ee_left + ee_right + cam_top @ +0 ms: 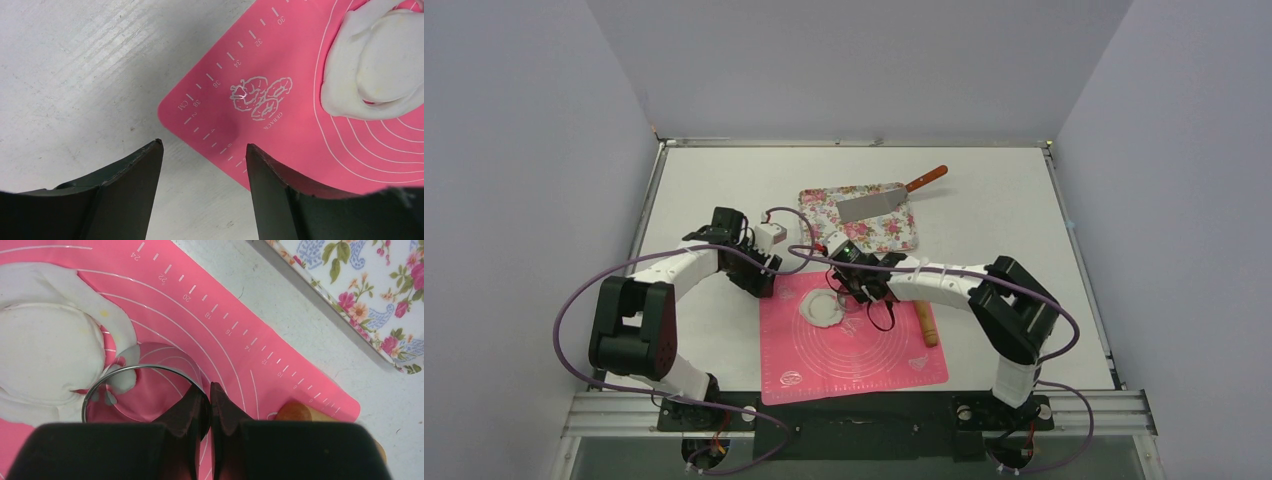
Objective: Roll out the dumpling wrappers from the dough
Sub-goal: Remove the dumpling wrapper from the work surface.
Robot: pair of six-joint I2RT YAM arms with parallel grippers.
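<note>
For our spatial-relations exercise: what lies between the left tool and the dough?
Between the left tool and the dough lies only bare pink mat, printed with a small drawing and ruler marks. The left wrist view shows it.

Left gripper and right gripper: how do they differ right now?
The left gripper is open and empty; the right gripper is shut on the metal ring. The left gripper hangs at a corner of the pink mat; the right gripper sits beside the dough. Both face down.

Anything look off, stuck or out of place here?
Nothing seems stuck; torn edges of the dough just show through the metal ring cutter that the right claw pinches, beside the dough on the pink mat.
</note>
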